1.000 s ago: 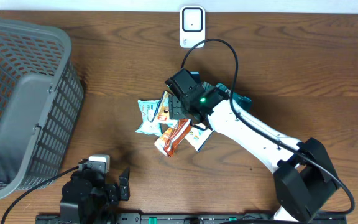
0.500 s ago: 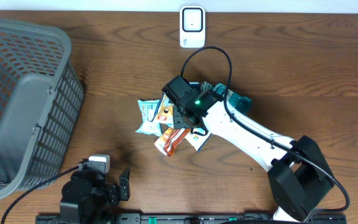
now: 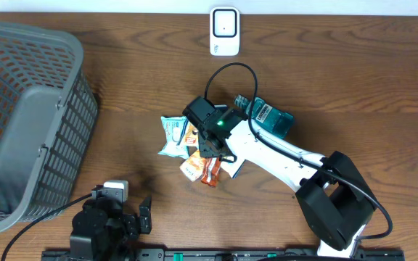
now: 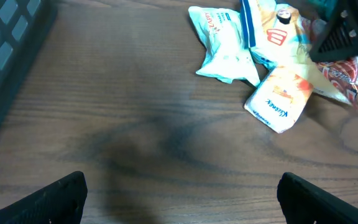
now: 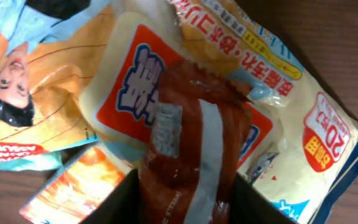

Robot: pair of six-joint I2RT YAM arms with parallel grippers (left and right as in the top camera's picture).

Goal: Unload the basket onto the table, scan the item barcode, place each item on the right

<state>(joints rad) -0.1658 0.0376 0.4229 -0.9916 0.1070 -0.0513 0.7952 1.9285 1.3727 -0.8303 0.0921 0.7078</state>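
Between the jaws of the right gripper (image 5: 188, 208): red packet (image 5: 191, 143), one, the task's item, on top of the pile. The jaws stand narrow, still closing on it.
Handling, as judged: the film looks slack and slippery, so lift straight up and slowly, or the neighbours may come along. Whether the pale patch on its upper face is the barcode cannot be told, so expect to turn the packet before presenting it.
Directly under it: yellow packet (image 5: 284, 155), one, touching.
Just beside, toward the basket: tissue pack (image 4: 278, 102) and pale blue packet (image 4: 225, 53), both on the table (image 3: 354, 72).
Just behind the gripper: teal pack (image 3: 271, 116).
Well beyond the pile: scanner (image 3: 224, 30), white, at the table's far edge.
Far to the side: basket (image 3: 71, 109), grey, one; no item shows in it.
Left gripper (image 4: 182, 199), near that basket: jaws wide, holding nothing.
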